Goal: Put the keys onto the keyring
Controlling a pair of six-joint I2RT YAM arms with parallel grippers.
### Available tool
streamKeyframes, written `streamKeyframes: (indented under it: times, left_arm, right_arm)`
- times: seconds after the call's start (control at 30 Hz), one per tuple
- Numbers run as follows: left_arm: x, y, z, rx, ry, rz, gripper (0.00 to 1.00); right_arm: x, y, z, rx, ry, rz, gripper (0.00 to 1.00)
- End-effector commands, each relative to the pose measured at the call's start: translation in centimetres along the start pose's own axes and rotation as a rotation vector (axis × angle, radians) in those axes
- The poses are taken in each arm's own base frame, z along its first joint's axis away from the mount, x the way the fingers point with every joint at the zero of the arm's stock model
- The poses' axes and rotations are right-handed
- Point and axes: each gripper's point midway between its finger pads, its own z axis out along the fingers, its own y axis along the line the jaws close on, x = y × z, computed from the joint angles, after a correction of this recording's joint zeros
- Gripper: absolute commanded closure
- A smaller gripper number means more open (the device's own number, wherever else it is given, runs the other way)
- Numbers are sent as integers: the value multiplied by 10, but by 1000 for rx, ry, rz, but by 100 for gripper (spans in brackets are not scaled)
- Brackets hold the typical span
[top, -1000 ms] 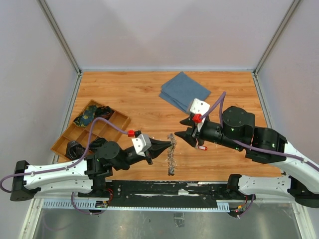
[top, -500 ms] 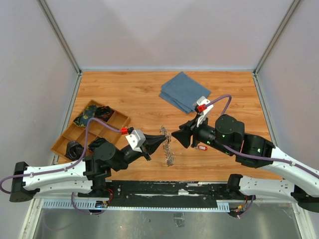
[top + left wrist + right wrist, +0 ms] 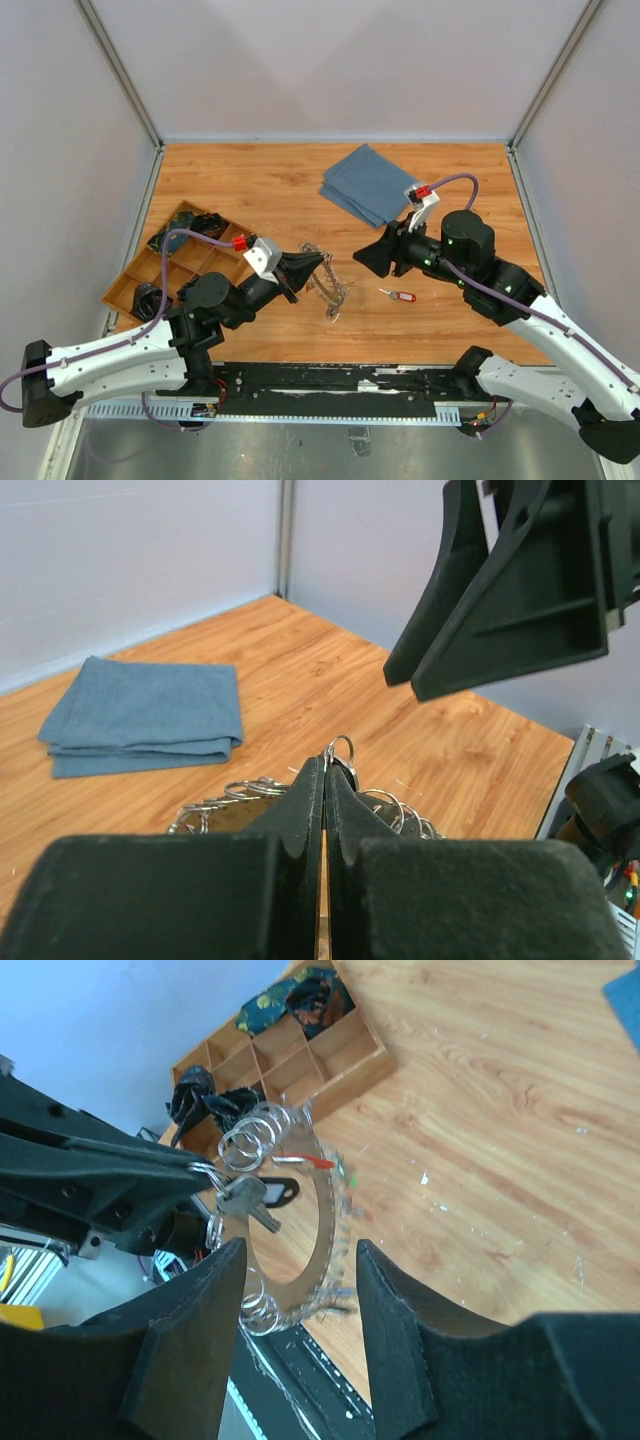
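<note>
The left gripper (image 3: 312, 264) was clamped shut on the rim of the large, silvery, jagged metal keyring (image 3: 330, 292). The ring was tilted on edge, its length running from the fingertips toward the table's near edge. Just beside it the right gripper (image 3: 362, 260) stood apart and empty above a small red-tagged metal key (image 3: 400, 295), which lay flat on the wooden table (image 3: 250, 190) with its tag pointing right.

A folded blue cloth (image 3: 368, 183) lies on the far side of my wooden table (image 3: 260, 190). To my left sits a wooden tray (image 3: 238, 230) with compartments. One holds a dark patterned bundle (image 3: 172, 235), another something black (image 3: 150, 298) I cannot identify.
</note>
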Motion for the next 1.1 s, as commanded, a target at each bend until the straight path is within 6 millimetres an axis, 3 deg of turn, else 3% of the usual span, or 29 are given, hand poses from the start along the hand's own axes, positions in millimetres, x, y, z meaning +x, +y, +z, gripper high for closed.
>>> streamKeyframes:
  times: [0.0,0.63,1.07]
  left_arm:
    - [-30,-4,-1,31,-106,-51,99]
    - [-35,-9,0,59,-122,-57,99]
    - [-34,-10,4,56,-112,-57,99]
  right_arm:
    - [-3,8,3,-66,-54,66,51]
    - [-12,44,12,-238,-125,104,56]
    - [3,64,17,-330,-31,103,63]
